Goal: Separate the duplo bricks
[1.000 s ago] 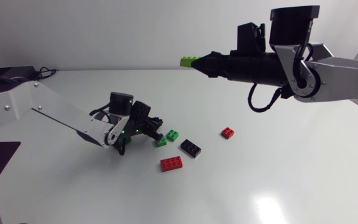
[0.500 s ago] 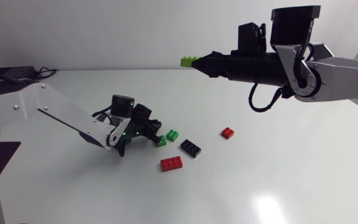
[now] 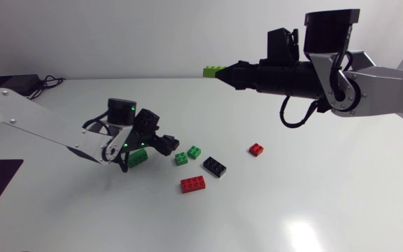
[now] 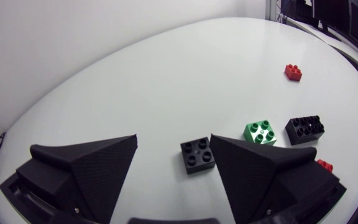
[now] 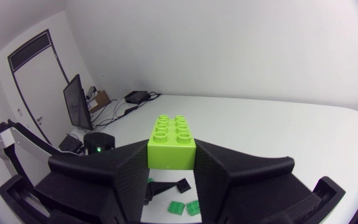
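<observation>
Head view: white table (image 3: 313,203) is holding loose bricks (image 3: 192,184). Left gripper (image 4: 174,149) is gaping, fingers spread; right gripper (image 5: 171,163) is pinching lime brick (image 5: 173,140).

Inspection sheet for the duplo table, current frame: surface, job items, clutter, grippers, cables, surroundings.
Surface: white table, glossy.
Job's things: lime brick held aloft; on the table, small black brick, two green bricks side by side, third green brick under the left arm, long black brick, long red brick, small red brick.
Clutter: black box with cables at the table's back left.
Grippers: left gripper open, low, small black brick between its fingers; right gripper shut on lime brick.
Cables: black cable loops under right arm, clear of bricks.
Surroundings: white room with a door, monitor, cardboard box.
</observation>
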Tool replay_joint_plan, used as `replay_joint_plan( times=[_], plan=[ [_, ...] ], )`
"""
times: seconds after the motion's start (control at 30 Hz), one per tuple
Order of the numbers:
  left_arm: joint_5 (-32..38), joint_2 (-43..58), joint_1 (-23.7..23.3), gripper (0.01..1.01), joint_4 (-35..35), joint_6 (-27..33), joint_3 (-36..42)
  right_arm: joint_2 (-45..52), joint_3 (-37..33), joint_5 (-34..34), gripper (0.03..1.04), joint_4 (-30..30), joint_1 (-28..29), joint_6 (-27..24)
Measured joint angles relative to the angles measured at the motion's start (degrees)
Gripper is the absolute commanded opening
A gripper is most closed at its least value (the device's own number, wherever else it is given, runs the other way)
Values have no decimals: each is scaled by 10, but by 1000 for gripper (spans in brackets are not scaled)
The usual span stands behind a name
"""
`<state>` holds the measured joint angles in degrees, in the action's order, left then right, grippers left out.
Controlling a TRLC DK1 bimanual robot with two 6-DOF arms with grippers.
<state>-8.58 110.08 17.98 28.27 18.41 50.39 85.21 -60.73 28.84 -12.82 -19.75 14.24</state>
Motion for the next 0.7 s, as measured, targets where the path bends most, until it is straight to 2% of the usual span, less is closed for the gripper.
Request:
replay_joint_plan(
  times=[0.2, 0.4, 0.7],
  plan=[
    [-3, -102, -34, 870, 0, 60, -61, 0, 3, 6, 102, 0, 0, -1],
    [-25, -146, -69, 867, -9, 142, -138, 0, 6, 8, 102, 0, -1, -1],
    [-56, -167, -102, 820, -86, 203, -146, 0, 6, 8, 103, 5, -1, -2]
  ],
)
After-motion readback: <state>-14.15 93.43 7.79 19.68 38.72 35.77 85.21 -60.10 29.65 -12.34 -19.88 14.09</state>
